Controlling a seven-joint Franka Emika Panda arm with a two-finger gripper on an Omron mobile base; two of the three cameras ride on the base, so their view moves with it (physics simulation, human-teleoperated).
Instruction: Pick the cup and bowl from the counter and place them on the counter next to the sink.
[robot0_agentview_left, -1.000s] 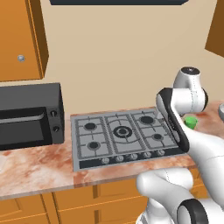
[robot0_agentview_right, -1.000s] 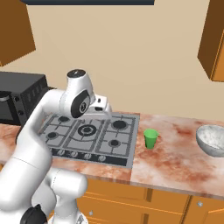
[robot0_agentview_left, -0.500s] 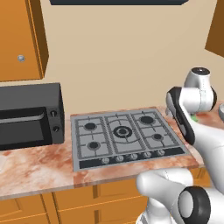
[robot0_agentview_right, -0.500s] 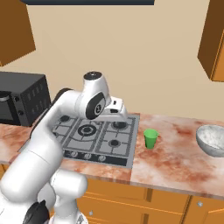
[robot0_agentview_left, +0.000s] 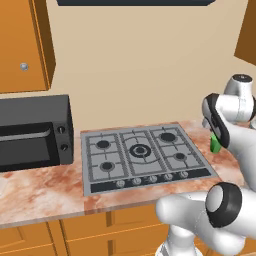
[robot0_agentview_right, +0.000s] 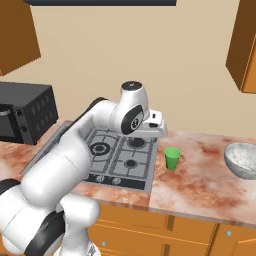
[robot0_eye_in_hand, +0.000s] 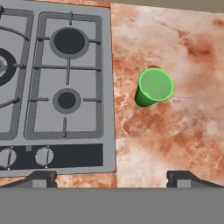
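Two fingertips of the gripper stand spread wide with nothing between them, looking down on the upright green cup on the pink marbled desk, just beside the stove. From the right base, the silver bowl sits further right on the desk; the left base view catches the black microwave

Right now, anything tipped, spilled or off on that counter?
Nothing stands out. The green cup stands upright on the counter beside the stove, the bowl sits upright further along, and no spill shows.
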